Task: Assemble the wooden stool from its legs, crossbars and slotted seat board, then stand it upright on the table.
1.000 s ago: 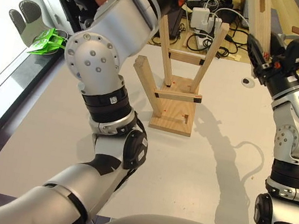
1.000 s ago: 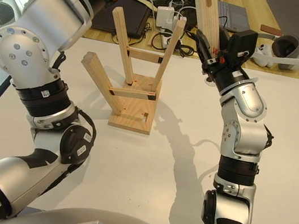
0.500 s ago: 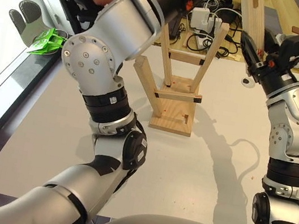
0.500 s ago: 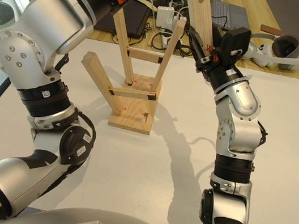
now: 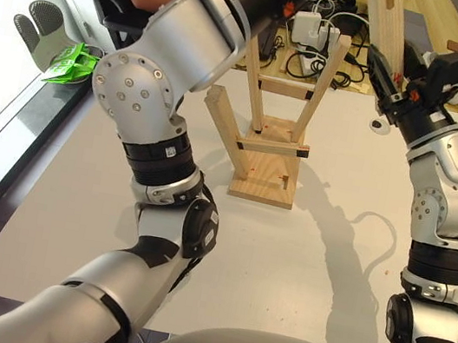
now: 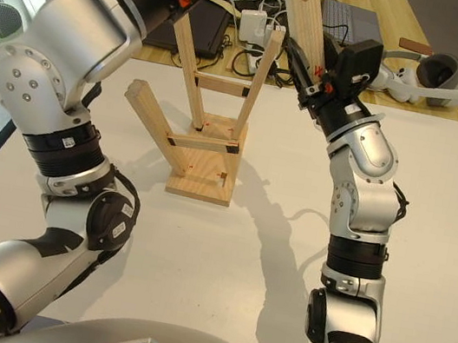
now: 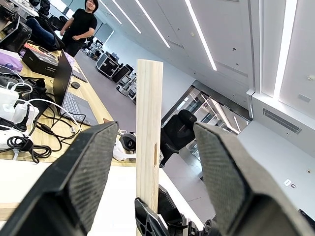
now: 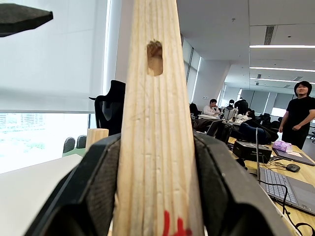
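The half-built stool stands upside down on the white table. Its slotted seat board lies flat, with two legs rising upright and a third leg leaning left, joined by crossbars. My right gripper is shut on a further wooden leg, held upright above the table's far edge, right of the stool. In the right wrist view that leg sits between the pads. My left gripper hovers high over the stool's leg tops, open and holding nothing, facing the held leg.
Behind the table a wooden desk carries laptops, chargers and tangled cables, plus a white headset. A round cable grommet lies near the table's far right edge. A green object sits off the left side.
My right gripper has carried the wooden leg a little leftward, closer to the stool. The left arm has swung slightly, its gripper end shifting to the right.
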